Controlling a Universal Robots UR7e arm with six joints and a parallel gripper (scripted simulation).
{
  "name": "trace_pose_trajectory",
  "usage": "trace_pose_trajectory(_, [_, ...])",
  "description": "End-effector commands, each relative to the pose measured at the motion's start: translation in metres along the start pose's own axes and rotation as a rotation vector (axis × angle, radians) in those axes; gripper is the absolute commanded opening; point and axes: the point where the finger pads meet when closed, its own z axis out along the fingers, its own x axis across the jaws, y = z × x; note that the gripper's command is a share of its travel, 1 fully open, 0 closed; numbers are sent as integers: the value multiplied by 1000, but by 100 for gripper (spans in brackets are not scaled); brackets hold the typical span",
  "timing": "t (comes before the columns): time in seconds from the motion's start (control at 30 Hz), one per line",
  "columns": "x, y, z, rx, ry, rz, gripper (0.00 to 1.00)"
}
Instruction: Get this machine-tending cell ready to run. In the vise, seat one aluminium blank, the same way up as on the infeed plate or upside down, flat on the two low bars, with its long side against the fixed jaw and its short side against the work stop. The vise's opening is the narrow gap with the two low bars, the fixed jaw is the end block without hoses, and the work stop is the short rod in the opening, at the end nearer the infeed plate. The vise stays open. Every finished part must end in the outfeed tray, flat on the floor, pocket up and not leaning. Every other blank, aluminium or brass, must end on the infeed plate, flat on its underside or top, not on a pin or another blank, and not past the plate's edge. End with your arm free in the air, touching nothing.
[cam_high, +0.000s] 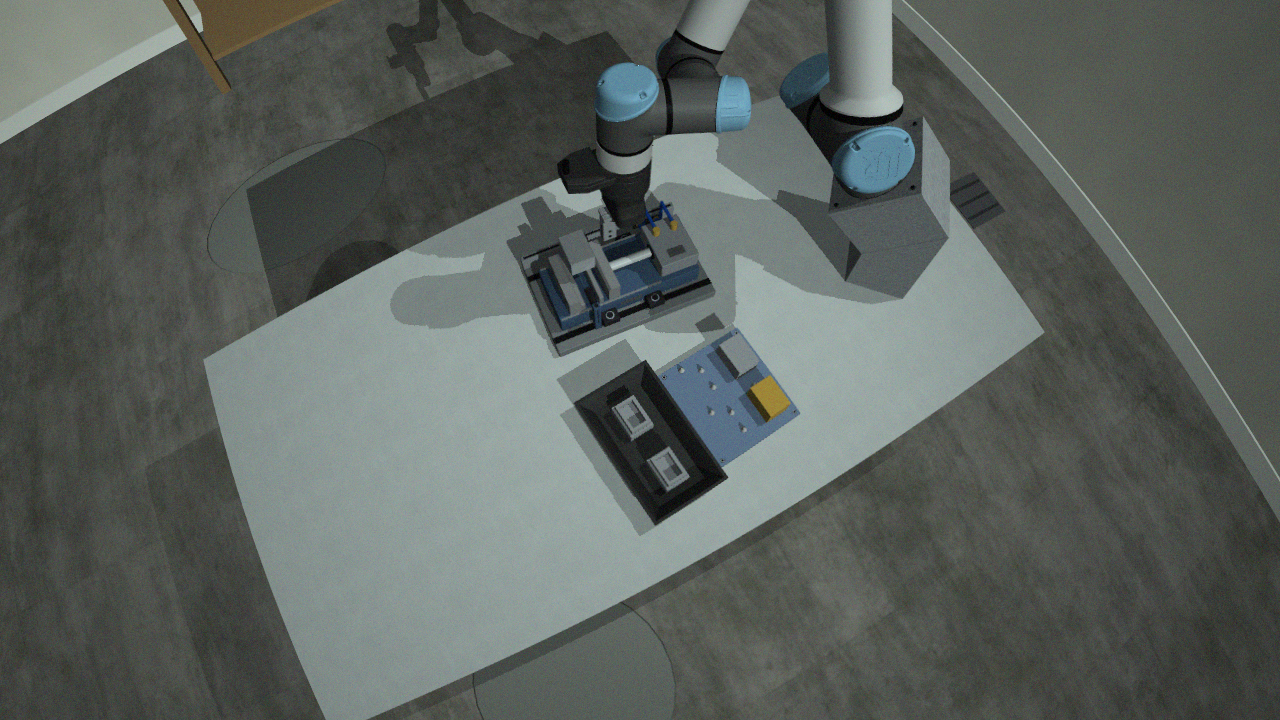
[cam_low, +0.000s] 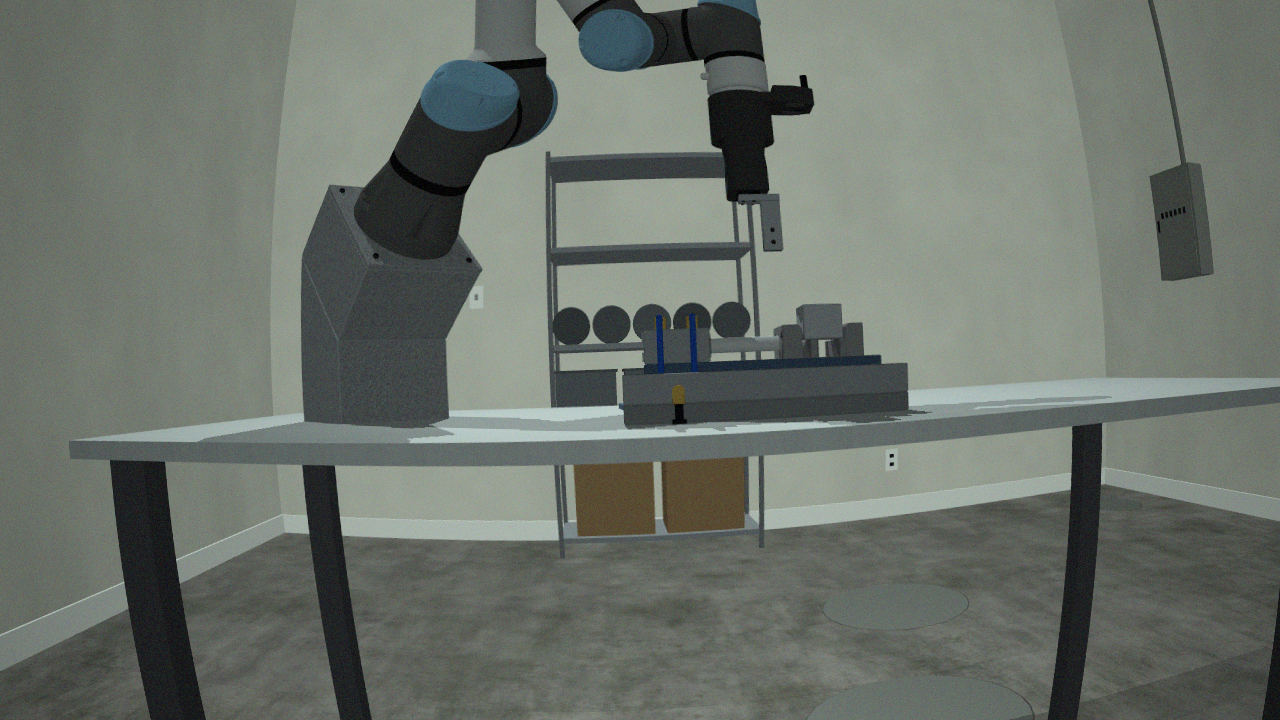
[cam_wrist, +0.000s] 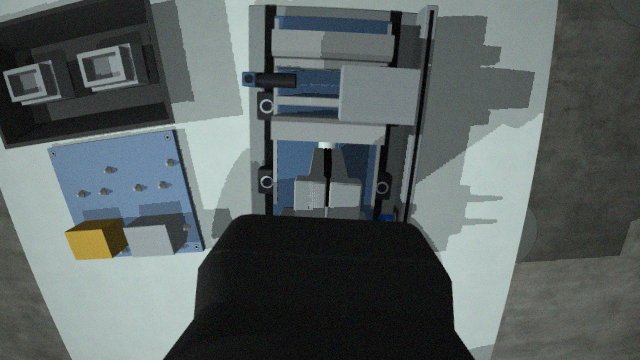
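Observation:
My gripper (cam_high: 607, 223) is shut and empty. It hangs in the air above the vise (cam_high: 615, 272), over the stretch between the moving jaw and the hose block; the wrist view shows the closed fingers (cam_wrist: 327, 192). An aluminium blank (cam_wrist: 380, 95) lies across the vise opening at the end far from the work stop (cam_wrist: 275, 79). It stands higher than the jaws (cam_low: 819, 319), and I cannot tell whether it touches the low bars. The outfeed tray (cam_high: 648, 438) holds two finished parts (cam_high: 631, 414) (cam_high: 667, 468), pocket up. The infeed plate (cam_high: 729, 398) carries an aluminium blank (cam_high: 738, 355) and a brass blank (cam_high: 769, 396).
The robot base (cam_high: 886, 223) stands to the right of the vise. Small pins (cam_wrist: 137, 187) dot the infeed plate. The brass blank (cam_wrist: 95, 240) sits close to the plate's edge. The tray and plate lie side by side in front of the vise.

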Motion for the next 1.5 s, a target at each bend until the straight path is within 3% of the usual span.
trace_pose_trajectory(0.0, [0,0,0,1,0,0,0])
trace_pose_trajectory(0.93, [1,-1,0,1,0,17,0])
trace_pose_trajectory(1.2, [3,-2,0,1,0,91,0])
trace_pose_trajectory(1.47, [11,-5,0,0,0,306,0])
